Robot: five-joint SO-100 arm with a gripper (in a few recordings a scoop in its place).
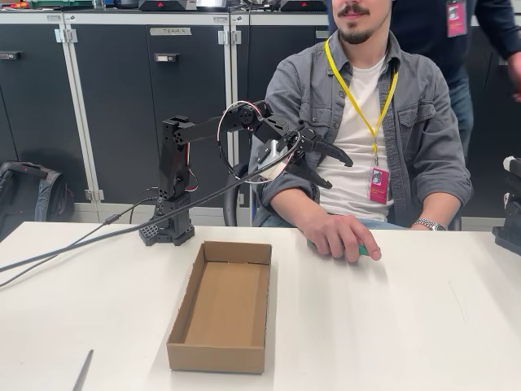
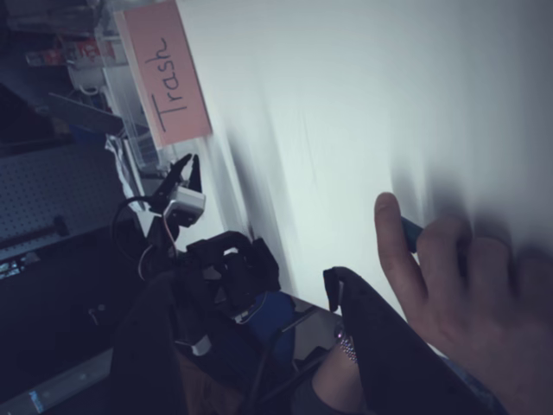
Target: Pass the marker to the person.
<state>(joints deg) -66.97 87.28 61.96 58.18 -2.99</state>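
Note:
The person [image 1: 366,106] sits behind the table with one hand [image 1: 342,236] flat on it, covering the marker. Only the marker's green end [image 1: 364,249] pokes out beside the thumb. My gripper [image 1: 339,169] hangs in the air in front of the person's chest, above and slightly left of that hand. It is open, with nothing between its fingers. In the wrist view a dark finger [image 2: 371,346] sits low in the picture. The hand [image 2: 458,285] lies just beyond it on the white table, and a short teal bit of the marker [image 2: 410,232] shows under the fingers.
An open cardboard box [image 1: 221,305] lies on the table in front of the arm's base [image 1: 169,228]. A cable [image 1: 81,244] runs off to the left. A thin grey object [image 1: 83,371] lies at the front left edge. Another person [image 1: 456,32] stands behind.

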